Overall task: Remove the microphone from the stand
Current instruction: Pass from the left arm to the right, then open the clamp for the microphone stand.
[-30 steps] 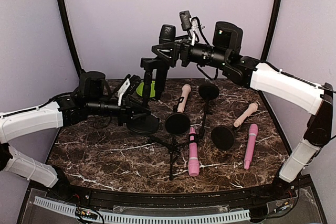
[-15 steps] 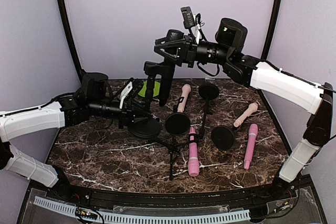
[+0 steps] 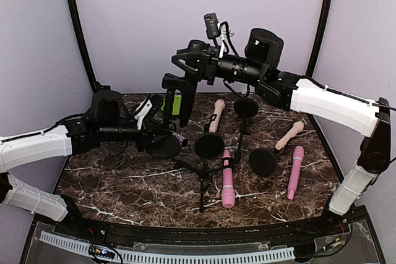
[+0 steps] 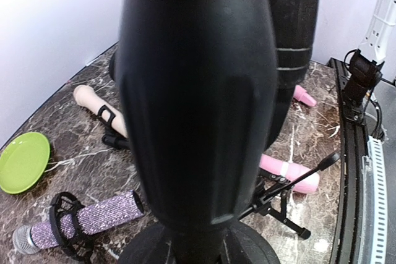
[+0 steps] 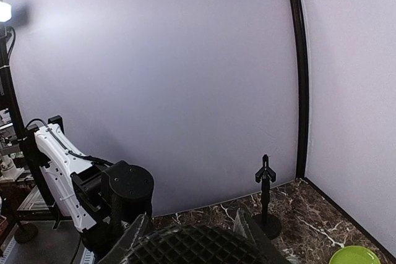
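Brown surface [image 3: 124, 183] veined white, black microphone [image 3: 186, 100], pink microphone [image 3: 228, 180], lime-green plate [image 4: 23, 161], glittery purple microphone [image 4: 93, 214], lilac walls [image 3: 142, 23].

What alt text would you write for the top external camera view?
The right claw grips a black handheld microphone upright above a dark marble table, while the left claw grips the black round-based stand beside it. Pink microphones and beige microphones lie on the table.

Green plate [image 4: 23, 160], glittery purple microphone [image 4: 93, 217] near it, both on marble table [image 3: 124, 177].
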`<state>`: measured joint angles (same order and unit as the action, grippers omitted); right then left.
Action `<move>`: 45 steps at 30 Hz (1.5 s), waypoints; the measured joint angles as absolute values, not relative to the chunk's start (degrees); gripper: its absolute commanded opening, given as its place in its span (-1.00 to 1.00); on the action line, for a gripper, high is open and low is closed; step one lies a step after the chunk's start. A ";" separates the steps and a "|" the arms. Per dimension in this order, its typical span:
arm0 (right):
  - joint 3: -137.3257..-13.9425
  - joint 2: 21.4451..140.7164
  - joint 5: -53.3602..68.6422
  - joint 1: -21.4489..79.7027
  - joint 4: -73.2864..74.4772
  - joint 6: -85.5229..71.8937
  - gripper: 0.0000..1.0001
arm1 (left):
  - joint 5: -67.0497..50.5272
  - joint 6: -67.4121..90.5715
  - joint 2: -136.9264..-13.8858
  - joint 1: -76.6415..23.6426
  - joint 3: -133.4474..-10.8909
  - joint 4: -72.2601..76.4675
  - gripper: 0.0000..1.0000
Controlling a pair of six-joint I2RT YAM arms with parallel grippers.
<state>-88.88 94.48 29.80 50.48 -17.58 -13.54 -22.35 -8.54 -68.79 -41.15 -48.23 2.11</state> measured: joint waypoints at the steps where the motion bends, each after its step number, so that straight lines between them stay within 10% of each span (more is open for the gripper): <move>1: -88.88 94.80 28.12 51.29 -17.67 -13.30 -0.73 | -21.15 -8.54 -67.99 -41.17 -47.24 2.59 -1.00; 20: -87.72 108.53 15.14 60.55 -21.96 -12.25 -0.73 | -5.96 -1.93 -58.37 -41.10 -16.36 21.89 -1.00; 45: -86.02 112.03 12.29 62.00 -25.08 -10.68 -0.71 | 0.89 6.63 -58.76 -41.15 -10.79 33.71 0.45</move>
